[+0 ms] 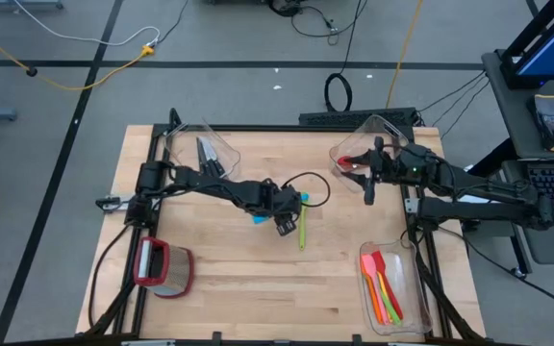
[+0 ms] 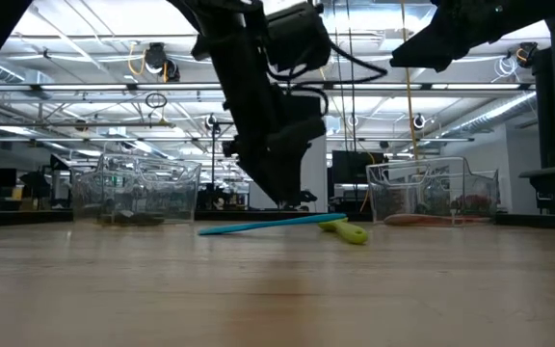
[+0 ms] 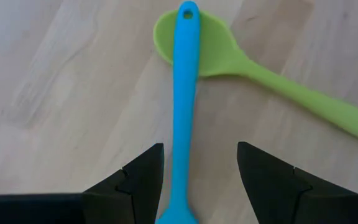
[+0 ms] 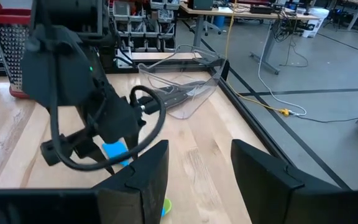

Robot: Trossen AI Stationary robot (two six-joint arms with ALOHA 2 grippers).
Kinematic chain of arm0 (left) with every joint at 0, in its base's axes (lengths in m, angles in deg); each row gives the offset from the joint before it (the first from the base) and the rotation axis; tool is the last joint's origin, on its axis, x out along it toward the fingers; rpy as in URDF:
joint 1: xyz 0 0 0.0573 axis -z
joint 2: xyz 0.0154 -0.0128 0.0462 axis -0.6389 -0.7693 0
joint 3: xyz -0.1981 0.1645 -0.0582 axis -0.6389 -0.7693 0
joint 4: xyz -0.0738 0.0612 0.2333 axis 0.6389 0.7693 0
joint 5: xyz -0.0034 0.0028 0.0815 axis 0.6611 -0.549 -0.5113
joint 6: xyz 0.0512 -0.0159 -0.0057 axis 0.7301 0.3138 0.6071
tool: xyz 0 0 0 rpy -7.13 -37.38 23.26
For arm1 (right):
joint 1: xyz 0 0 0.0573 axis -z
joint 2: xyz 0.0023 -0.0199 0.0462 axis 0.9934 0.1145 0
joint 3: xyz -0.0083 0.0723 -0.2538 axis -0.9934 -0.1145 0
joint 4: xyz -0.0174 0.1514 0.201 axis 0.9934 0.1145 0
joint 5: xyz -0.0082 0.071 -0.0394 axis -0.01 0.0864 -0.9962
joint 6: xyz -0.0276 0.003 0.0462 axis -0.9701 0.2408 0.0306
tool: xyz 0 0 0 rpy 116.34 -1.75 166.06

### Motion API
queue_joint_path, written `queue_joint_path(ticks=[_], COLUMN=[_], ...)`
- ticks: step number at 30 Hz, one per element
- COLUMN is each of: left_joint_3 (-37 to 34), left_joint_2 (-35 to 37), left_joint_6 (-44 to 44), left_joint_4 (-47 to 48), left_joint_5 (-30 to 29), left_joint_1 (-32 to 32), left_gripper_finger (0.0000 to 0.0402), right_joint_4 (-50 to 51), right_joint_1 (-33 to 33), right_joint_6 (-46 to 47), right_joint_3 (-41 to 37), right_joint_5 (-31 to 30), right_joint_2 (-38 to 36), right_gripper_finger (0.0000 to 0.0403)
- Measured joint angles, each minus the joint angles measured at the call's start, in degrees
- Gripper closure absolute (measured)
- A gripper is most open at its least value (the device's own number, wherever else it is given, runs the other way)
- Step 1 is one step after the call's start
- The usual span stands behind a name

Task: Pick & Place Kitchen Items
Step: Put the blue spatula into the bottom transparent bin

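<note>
Blue spatula flat on bare wood at the table's middle, its holed handle end lying over the bowl of the green spoon. Left gripper low over that spatula, fingers spread either side of the handle, neither pad touching, nothing held. Open planks all round the pair; near half of the wooden table mostly free.

Right gripper raised by the far-right clear bin, red items inside; fingers apart, empty.

From above and the right wrist: knives in the far-left bin, red-rimmed container near left; from above only: near-right bin with orange, red and green utensils. From table height only: spatula tilted slightly, resting on the spoon, tip off the board. From the right wrist: left arm over the blue piece, black table rail beyond.

Pale grained wood; grey floor with cables, workshop with ceiling lights behind.
</note>
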Motion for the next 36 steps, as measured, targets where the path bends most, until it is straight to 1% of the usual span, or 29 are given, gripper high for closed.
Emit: queue_joint_path(ticks=[7,12,16,18,21,27,28,29,33,36], left_joint_3=[-0.04,0.07,0.2,0.19,0.19,0.09,0.09,0.1,0.32,-0.2], left_joint_2=[-2.71,-4.85,-6.61,-6.8,-6.89,-6.95,-6.95,-6.95,-5.32,-2.53], left_joint_6=[-1.11,-1.49,-1.63,-1.8,-1.85,-5.19,-5.54,-5.97,-6.86,-7.71], left_joint_4=[0.31,-0.22,0.11,0.79,1.45,1.84,1.97,2.11,3.65,6.36], left_joint_5=[0.66,4.15,8.91,9.09,9.05,8.67,8.69,8.63,7.76,6.61], left_joint_1=[-1.76,-2.95,-3.47,-3.36,-3.17,-3.11,-3.13,-3.11,-3.11,-3.19], left_gripper_finger=[0.0195,0.0195,0.0195,0.0203,0.024,0.0368,0.0381,0.0385,0.0378,0.0389], right_joint_4=[0.39,0.63,0.71,0.92,0.9,0.66,0.66,0.67,0.67,0.66], right_joint_1=[0.0,0.0,-0.07,-0.09,-0.09,-0.09,-0.09,-0.09,-0.09,-0.09], right_joint_6=[0.0,0.0,0.72,1.42,1.46,1.46,1.46,1.46,1.46,1.47], right_joint_3=[0.0,0.02,0.02,0.02,0.02,0.02,0.02,0.02,0.02,0.02], right_joint_5=[-0.04,-0.12,-0.06,-0.07,-0.07,-0.07,-0.07,-0.07,-0.07,-0.04], right_joint_2=[0.02,0.09,0.3,0.53,0.77,0.9,0.92,0.92,0.92,0.9], right_gripper_finger=[0.0236,0.0236,0.0236,0.0236,0.0236,0.0236,0.0236,0.0236,0.0236,0.0236])
